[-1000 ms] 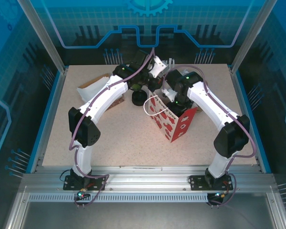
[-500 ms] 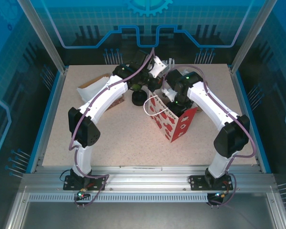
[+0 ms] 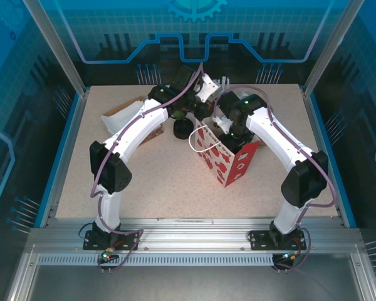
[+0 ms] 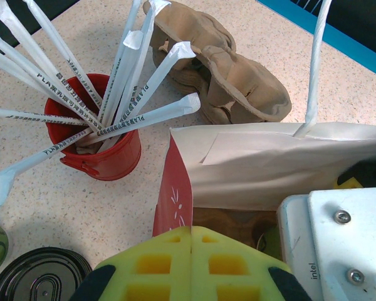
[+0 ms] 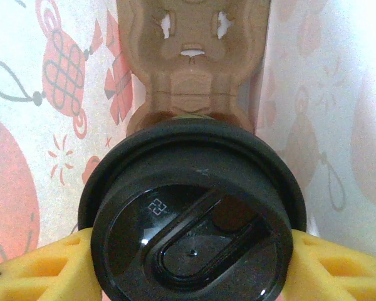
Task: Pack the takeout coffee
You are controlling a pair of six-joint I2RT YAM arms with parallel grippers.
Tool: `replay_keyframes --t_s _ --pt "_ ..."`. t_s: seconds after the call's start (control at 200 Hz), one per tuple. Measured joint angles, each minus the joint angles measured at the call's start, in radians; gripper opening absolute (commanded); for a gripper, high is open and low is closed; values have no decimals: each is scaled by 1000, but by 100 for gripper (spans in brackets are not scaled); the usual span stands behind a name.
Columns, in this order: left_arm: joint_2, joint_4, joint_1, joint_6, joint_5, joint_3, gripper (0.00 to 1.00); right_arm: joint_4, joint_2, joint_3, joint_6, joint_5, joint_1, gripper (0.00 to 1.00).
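The takeout coffee [image 5: 191,213] is down inside the red-and-white patterned bag [image 3: 229,160], which stands on the surface [image 3: 163,182] between the two arms. In the right wrist view its round black lid faces the camera, with the bag's printed walls on both sides and a brown pulp cup carrier [image 5: 188,56] below it. The right jaws are set partway apart and hold the cup, one yellow pad [image 5: 31,263] on each side just under the lid's rim. The left jaws are closed on the thin edge of the bag, holding it at its open mouth, near a red cup of wrapped straws [image 4: 100,141]. The cup looks like a thin paper shell, light and easily dented, so a hard squeeze would likely buckle the wall or pop the press-fit lid. The glossy plastic lid is probably slippery and a poor place to grip. The better hold is high on the paper wall, where the rim stiffens it. Whether it is full cannot be told, so it should be kept upright and lowered gently into a carrier pocket.
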Motion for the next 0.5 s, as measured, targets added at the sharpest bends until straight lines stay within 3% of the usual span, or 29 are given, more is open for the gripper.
replay_keyframes --t_s 0.5 --pt "0 0 0 0 -2 0 3 -13 -13 0 0 8 1 34"
